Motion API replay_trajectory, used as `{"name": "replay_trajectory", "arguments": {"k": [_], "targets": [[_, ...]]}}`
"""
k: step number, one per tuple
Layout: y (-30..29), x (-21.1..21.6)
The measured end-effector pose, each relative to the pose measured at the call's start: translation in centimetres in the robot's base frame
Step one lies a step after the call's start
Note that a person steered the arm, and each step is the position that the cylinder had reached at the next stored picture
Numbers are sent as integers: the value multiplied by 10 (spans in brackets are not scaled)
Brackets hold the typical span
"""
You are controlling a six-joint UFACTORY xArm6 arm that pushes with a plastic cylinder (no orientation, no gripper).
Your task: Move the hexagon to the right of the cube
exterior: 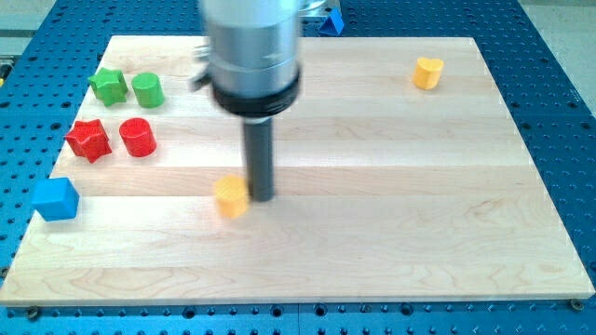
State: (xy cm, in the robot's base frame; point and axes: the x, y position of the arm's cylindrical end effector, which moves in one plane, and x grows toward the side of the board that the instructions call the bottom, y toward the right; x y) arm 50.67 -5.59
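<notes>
A yellow hexagon block lies on the wooden board, left of centre and low in the view. My tip sits right beside it, on its right side, touching or nearly touching. A blue cube rests at the board's left edge, far to the left of the hexagon. The rod hangs from a large grey cylinder that fills the view's top centre.
A green star block and a green cylinder lie at the upper left. A red star block and a red cylinder lie below them. A yellow heart block lies at the upper right. The board has blue perforated table around it.
</notes>
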Motion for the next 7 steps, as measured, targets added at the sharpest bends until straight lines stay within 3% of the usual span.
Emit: {"name": "replay_trajectory", "arguments": {"k": [1,2,7], "targets": [[30,14],[-4,57],[-89,-32]]}}
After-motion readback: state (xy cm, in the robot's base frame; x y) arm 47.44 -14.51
